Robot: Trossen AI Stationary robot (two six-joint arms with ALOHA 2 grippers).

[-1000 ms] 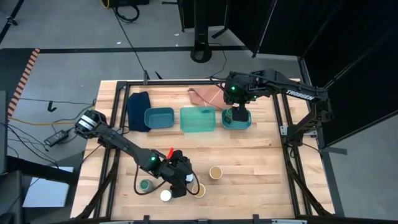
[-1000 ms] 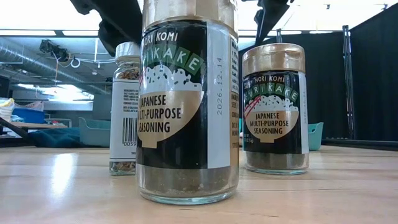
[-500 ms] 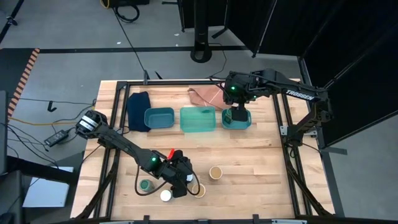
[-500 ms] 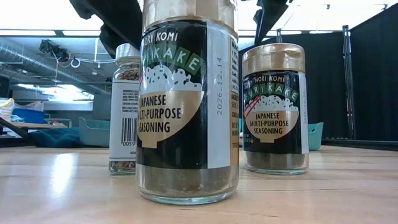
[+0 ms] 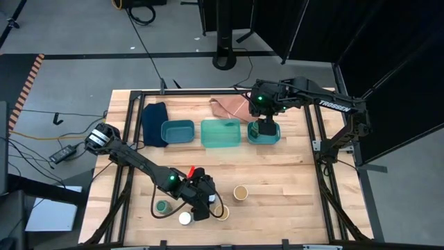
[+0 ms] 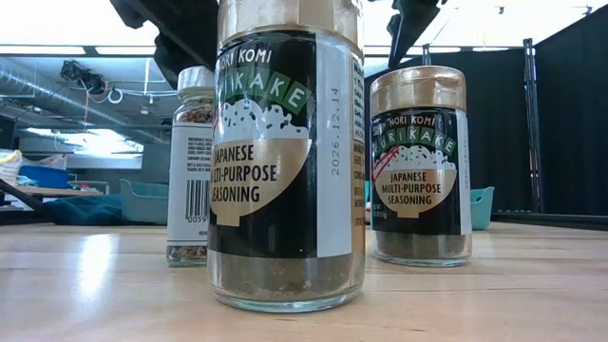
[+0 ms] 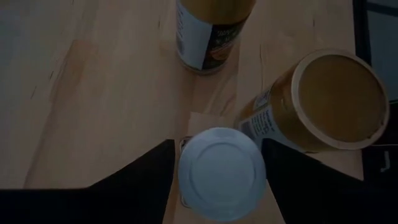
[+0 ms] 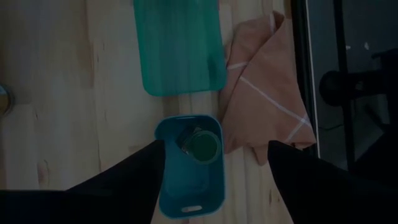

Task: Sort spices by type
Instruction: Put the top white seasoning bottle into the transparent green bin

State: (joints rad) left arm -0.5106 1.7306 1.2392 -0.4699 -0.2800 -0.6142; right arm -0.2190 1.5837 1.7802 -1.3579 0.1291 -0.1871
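Spice jars, near edge of the table (image 5: 291,180):
- White-lidded jar (image 7: 221,174) stands between the fingers (image 7: 140,177) of the left gripper (image 5: 202,206). The jaws sit close on either side of the lid; whether they have clamped it cannot be told.
- Tan-lidded jar (image 7: 333,102) stands just beside the white-lidded one, near touching. It crowds one side of the gripper.
- Second tan-lidded jar (image 5: 241,192) stands apart, further toward the right arm's side. The low view shows both as upright furikake seasoning jars.
- Green-lidded jar (image 5: 161,207) stands on the other side of the left gripper, near it.
- Another white lid (image 5: 184,218) shows at the very table edge, just beside the left gripper.

Far side of the table:
- Second green-lidded jar (image 8: 202,146) lies in the small teal tray (image 8: 211,193).
- Right gripper (image 5: 266,127) hangs above this tray with jaws apart, holding nothing.
- Large teal tray (image 5: 221,133) and middle teal tray (image 5: 177,130) sit in a row beside it.
- Dark blue cloth (image 5: 153,123) at the row's left end; tan cloth (image 8: 264,93) behind the trays.
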